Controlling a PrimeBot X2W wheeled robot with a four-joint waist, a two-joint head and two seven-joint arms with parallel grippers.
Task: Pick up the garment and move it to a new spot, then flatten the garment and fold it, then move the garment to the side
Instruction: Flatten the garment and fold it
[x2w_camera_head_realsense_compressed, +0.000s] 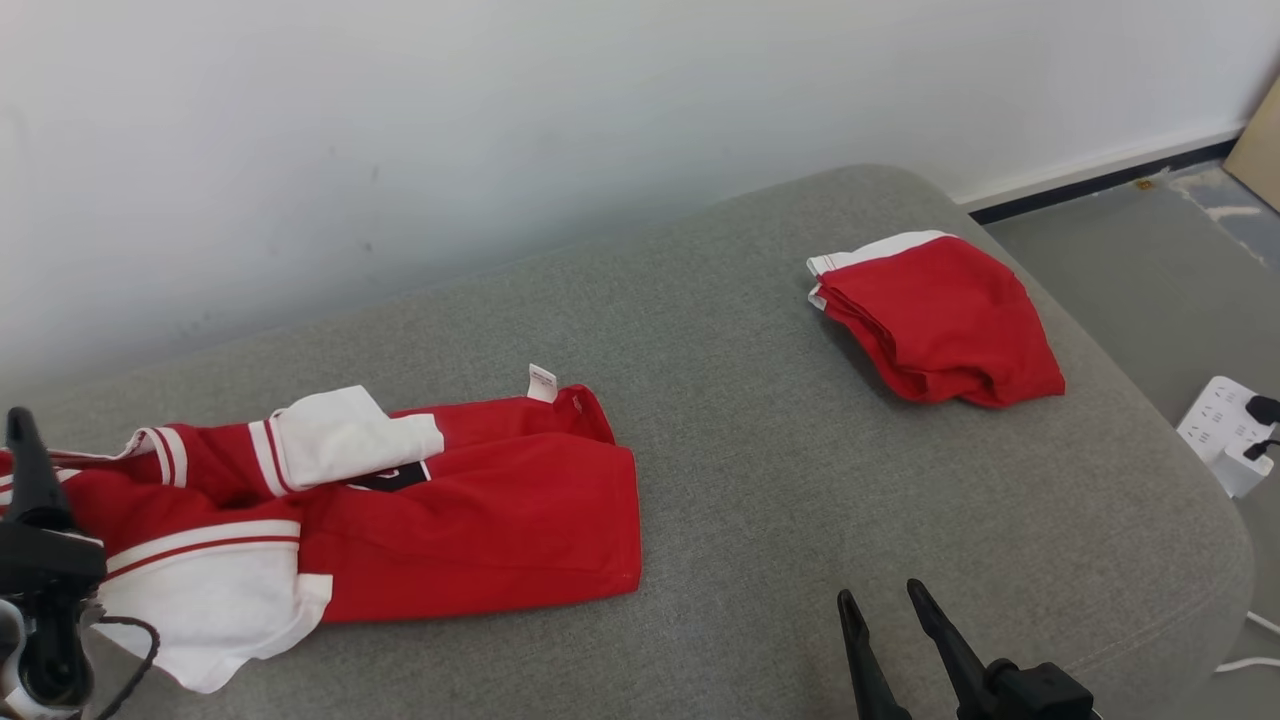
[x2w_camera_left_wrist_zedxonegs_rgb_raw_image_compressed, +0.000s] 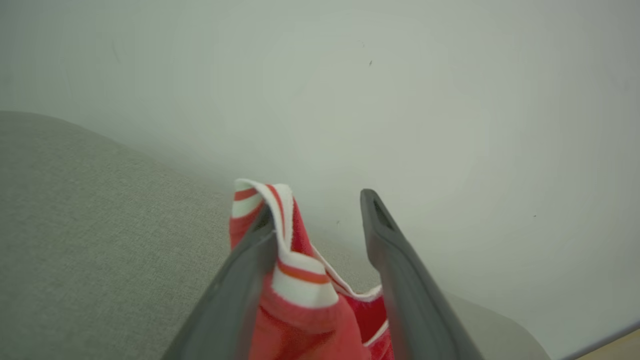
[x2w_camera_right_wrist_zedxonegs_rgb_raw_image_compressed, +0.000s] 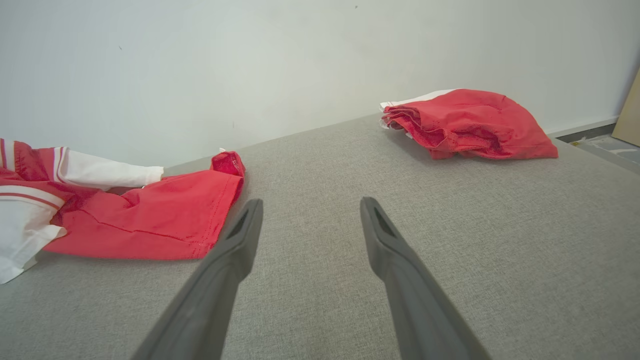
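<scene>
A red garment (x2w_camera_head_realsense_compressed: 480, 510) with white striped sleeves lies crumpled on the left of the grey cushion (x2w_camera_head_realsense_compressed: 760, 450). In the right wrist view the same garment (x2w_camera_right_wrist_zedxonegs_rgb_raw_image_compressed: 165, 215) sits at the left. My left gripper (x2w_camera_head_realsense_compressed: 20, 440) is at the garment's left end. In the left wrist view its fingers (x2w_camera_left_wrist_zedxonegs_rgb_raw_image_compressed: 317, 205) stand apart, and a red and white striped fold (x2w_camera_left_wrist_zedxonegs_rgb_raw_image_compressed: 295, 280) lies between them against the left finger. My right gripper (x2w_camera_head_realsense_compressed: 882, 592) is open near the cushion's front edge, right of the garment, with nothing between its fingers (x2w_camera_right_wrist_zedxonegs_rgb_raw_image_compressed: 311, 201).
A second red garment, folded (x2w_camera_head_realsense_compressed: 940, 320), rests at the cushion's far right (x2w_camera_right_wrist_zedxonegs_rgb_raw_image_compressed: 470, 122). The white wall runs behind the cushion. On the floor to the right lie a white power strip (x2w_camera_head_realsense_compressed: 1225, 430) with plugs and a wooden board (x2w_camera_head_realsense_compressed: 1260, 145).
</scene>
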